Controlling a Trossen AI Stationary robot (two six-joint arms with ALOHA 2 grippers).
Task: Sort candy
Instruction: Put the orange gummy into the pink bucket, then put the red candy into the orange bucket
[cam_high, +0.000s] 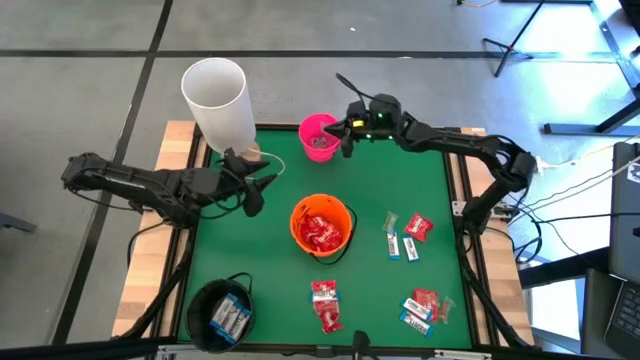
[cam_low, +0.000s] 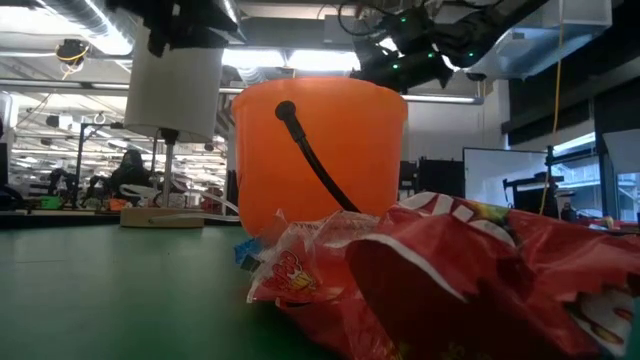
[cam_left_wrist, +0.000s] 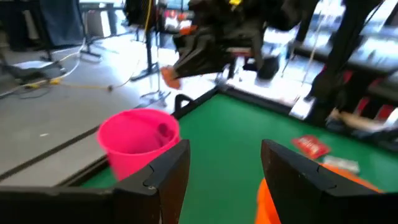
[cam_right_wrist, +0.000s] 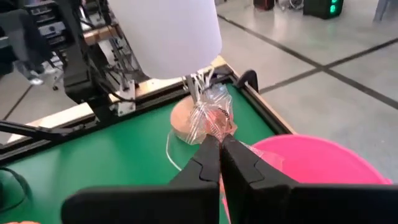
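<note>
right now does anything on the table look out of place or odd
Nothing looks spilled or broken. The one oddity is a white lamp on a wooden base at the table's far left corner, unrelated to sorting. Loose candy lies on the green mat, unsorted. The right hand is shut on a clear-wrapped sweet over the pink bucket.

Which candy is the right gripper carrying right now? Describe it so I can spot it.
Find the pink bucket at the table's far edge. The right gripper hangs just above its rim, shut on a clear-wrapped candy. Unlike the red packets on the mat, its wrapper is see-through cellophane.
</note>
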